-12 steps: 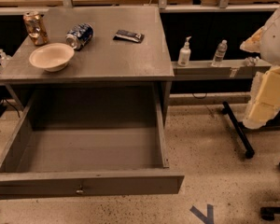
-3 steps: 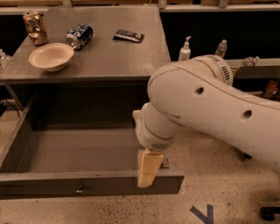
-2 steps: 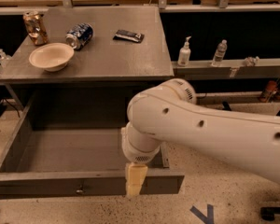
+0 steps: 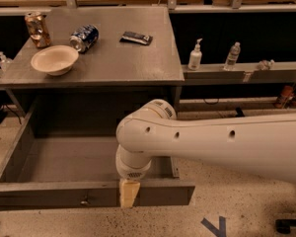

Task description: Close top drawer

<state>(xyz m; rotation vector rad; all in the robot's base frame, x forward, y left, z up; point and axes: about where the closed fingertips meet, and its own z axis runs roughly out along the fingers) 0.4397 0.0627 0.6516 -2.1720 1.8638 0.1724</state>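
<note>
Nearest, at 6 o'clock, the gripper (image 4: 129,193) sits against the front panel of the top drawer (image 4: 39,194), the knob (image 4: 85,200) at its 9 o'clock; whether it is apart or together cannot be told. The drawer stands fully extended. Recommended: push toward 12 o'clock, square to the panel and nearer the knob, to avoid racking. Beyond, a bowl (image 4: 54,59) rests on the cabinet top (image 4: 123,58).

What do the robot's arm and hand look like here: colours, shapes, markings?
The arm is a thick, smooth white tube with three small dark holes along its side and a rounded, vented joint. The hand, at the front panel of the wide grey wooden top drawer, is a pale cream wedge. No cables or lettering show.
</note>
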